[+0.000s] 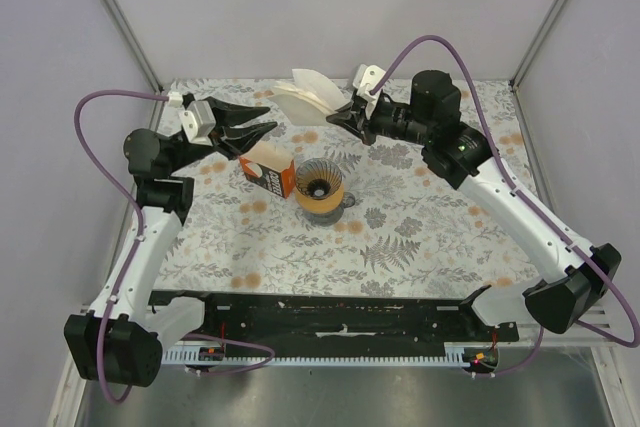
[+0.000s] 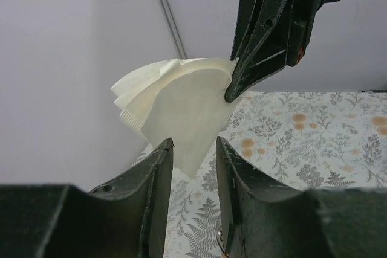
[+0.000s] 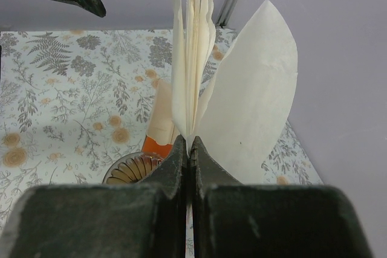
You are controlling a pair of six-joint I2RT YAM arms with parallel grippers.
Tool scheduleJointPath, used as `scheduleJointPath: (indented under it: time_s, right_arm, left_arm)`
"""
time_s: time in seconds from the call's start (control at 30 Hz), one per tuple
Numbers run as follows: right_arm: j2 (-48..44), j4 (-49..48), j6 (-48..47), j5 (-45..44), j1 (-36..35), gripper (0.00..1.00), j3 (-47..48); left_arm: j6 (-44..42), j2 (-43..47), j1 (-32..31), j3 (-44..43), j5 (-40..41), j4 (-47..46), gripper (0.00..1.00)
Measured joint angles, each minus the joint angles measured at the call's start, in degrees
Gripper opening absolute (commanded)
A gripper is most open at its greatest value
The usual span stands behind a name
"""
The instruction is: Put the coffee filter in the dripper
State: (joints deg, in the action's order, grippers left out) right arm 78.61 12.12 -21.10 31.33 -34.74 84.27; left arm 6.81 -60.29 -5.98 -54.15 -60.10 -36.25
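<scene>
My right gripper [image 1: 345, 113] is shut on the lower edge of the coffee filter [image 1: 310, 95] and holds it in the air over the back of the table. Several thin cream-white sheets fan out of its tips [image 3: 190, 146], and one wide sheet [image 3: 257, 89] splays off to the right. My left gripper [image 1: 262, 119] is open with nothing between its fingers [image 2: 195, 149]. The paper [image 2: 181, 110] hangs just beyond its fingertips. The dripper [image 1: 320, 187], a ribbed cone on a tan collar, stands on the table below with nothing in it. Its rim [image 3: 130, 170] shows in the right wrist view.
An orange carton [image 1: 268, 169] with cream papers sticking out of it stands just left of the dripper, under my left gripper. The floral tablecloth [image 1: 420, 237] covers the table. Grey walls and metal corner posts [image 1: 115, 12] close in the back and sides.
</scene>
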Motion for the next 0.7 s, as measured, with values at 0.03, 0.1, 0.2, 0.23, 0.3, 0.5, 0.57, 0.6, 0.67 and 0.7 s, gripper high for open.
scheduleJointPath:
  time_s: [0.03, 0.1, 0.2, 0.23, 0.3, 0.5, 0.57, 0.6, 0.67, 0.7]
  right_arm:
    - [-0.02, 0.00, -0.04, 0.00, 0.04, 0.00, 0.00]
    - [-0.04, 0.00, -0.11, -0.02, 0.04, 0.00, -0.02]
    - [-0.04, 0.00, -0.15, 0.04, 0.04, 0.00, 0.00]
    - [-0.04, 0.00, -0.15, 0.04, 0.04, 0.00, 0.00]
    - [-0.04, 0.00, -0.15, 0.07, 0.04, 0.00, 0.00]
    - [-0.04, 0.00, -0.11, 0.09, 0.04, 0.00, 0.00]
    - [-0.04, 0.00, -0.11, 0.09, 0.04, 0.00, -0.02]
    - [-0.04, 0.00, -0.11, 0.09, 0.04, 0.00, 0.00]
    - [-0.04, 0.00, -0.11, 0.11, 0.04, 0.00, 0.00]
    - [-0.04, 0.00, -0.11, 0.09, 0.04, 0.00, 0.00]
  left_arm:
    - [-0.44, 0.15, 0.00, 0.00, 0.22, 0.72, 0.46]
    - [-1.27, 0.48, 0.00, 0.00, 1.03, 1.79, 0.50]
    - [-2.14, 0.59, -0.02, -0.02, 1.70, 2.01, 0.50]
    - [-2.23, 0.57, -0.04, -0.02, 1.68, 1.99, 0.50]
    - [-2.25, 0.44, -0.39, -0.02, 1.53, 1.62, 0.50]
    - [-2.60, -0.26, -1.62, -0.02, 1.68, 0.11, 0.49]
    - [-3.08, -0.26, -1.62, -0.02, 2.01, 0.17, 0.48]
    - [-3.48, -0.24, -1.60, -0.02, 2.45, 0.39, 0.48]
    - [-4.74, -0.15, -1.44, -0.02, 3.50, 1.64, 0.49]
    - [-5.40, 0.00, -1.33, -0.02, 4.13, 2.62, 0.50]
